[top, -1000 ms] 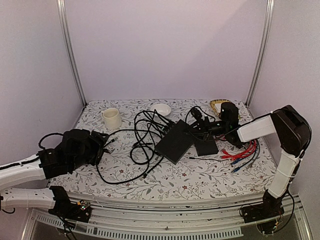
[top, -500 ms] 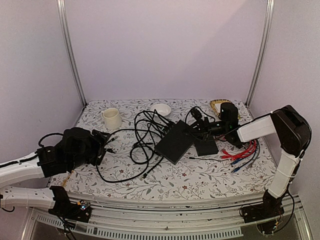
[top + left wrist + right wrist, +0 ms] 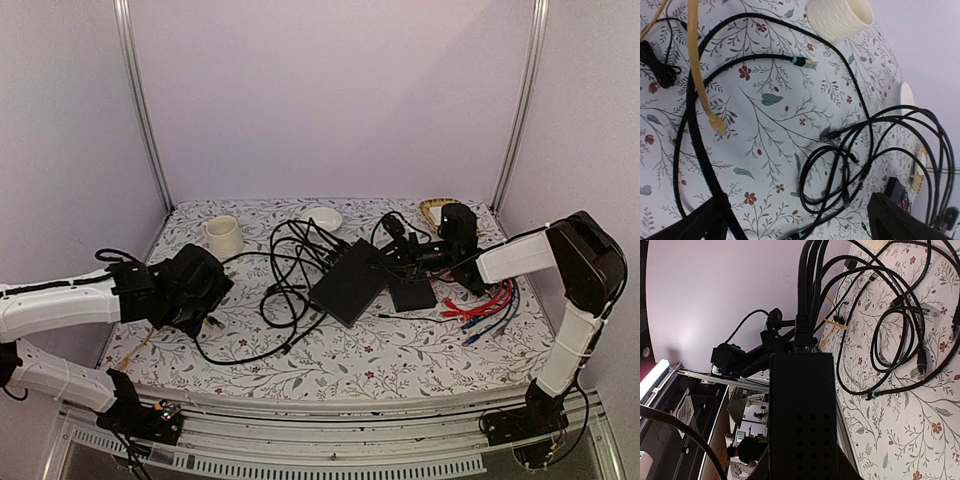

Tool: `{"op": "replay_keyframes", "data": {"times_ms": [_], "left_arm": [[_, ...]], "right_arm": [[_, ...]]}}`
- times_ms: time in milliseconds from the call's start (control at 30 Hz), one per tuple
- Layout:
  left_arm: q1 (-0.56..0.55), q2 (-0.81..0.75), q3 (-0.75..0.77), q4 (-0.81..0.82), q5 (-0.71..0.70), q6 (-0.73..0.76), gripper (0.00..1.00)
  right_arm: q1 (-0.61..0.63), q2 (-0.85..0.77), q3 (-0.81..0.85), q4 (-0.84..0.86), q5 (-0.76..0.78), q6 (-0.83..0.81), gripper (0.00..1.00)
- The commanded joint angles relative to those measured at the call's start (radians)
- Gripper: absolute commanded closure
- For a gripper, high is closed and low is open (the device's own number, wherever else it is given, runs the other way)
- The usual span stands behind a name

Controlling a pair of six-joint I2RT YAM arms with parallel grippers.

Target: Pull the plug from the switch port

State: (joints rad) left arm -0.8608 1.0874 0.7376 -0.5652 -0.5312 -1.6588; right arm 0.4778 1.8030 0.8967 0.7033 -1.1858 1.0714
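Lilac walls and two metal uprights close in a table (image 3: 400,350) covered with a floral cloth. At far left the left gripper (image 3: 207,290) hovers low over the cloth, released, its jaws spread wide with nothing between them. Its wrist view shows a tan cord (image 3: 699,75) and a loose connector with a teal boot (image 3: 801,62) lying on the cloth below. Just behind it stands a cream mug (image 3: 223,236), and further right a white bowl (image 3: 321,217); what either holds cannot be told. A tangle of black cables (image 3: 290,275) sprawls between them and the centre, looping across the way to the switch (image 3: 350,283), which sits at an angle mid-table. The right wrist view shows the black plugs (image 3: 802,335) seated in its far end. The right gripper (image 3: 398,256) is clenched on the switch's right-hand edge. A smaller black box (image 3: 413,293) lies just beside the switch. Behind the right arm a woven basket (image 3: 436,208) is half hidden. Red and blue leads (image 3: 487,303) lie at far right.
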Motion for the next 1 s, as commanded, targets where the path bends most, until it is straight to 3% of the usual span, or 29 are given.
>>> {"op": "replay_keyframes", "data": {"times_ms": [0, 133, 267, 567, 767, 967], "left_arm": [[0.035, 0.149, 0.087, -0.163, -0.053, -0.045, 0.02], [0.059, 0.250, 0.208, -0.241, -0.088, -0.005, 0.02], [0.101, 0.320, 0.294, -0.382, -0.031, -0.082, 0.02], [0.125, 0.312, 0.120, -0.465, 0.186, -0.353, 0.02], [0.134, 0.430, 0.227, -0.652, 0.229, -0.348, 0.02], [0.085, 0.421, 0.355, -0.682, 0.156, -0.303, 0.03]], "right_arm": [[0.005, -0.073, 0.005, 0.042, 0.012, -0.022, 0.98], [0.003, -0.085, -0.013, 0.033, 0.017, -0.032, 0.98], [0.004, -0.095, -0.032, 0.035, 0.020, -0.042, 0.98], [0.004, -0.083, -0.024, 0.033, 0.007, -0.052, 0.98], [0.004, -0.058, -0.005, 0.039, -0.001, -0.053, 0.98], [0.004, -0.045, 0.004, 0.043, -0.009, -0.053, 0.98]]}}
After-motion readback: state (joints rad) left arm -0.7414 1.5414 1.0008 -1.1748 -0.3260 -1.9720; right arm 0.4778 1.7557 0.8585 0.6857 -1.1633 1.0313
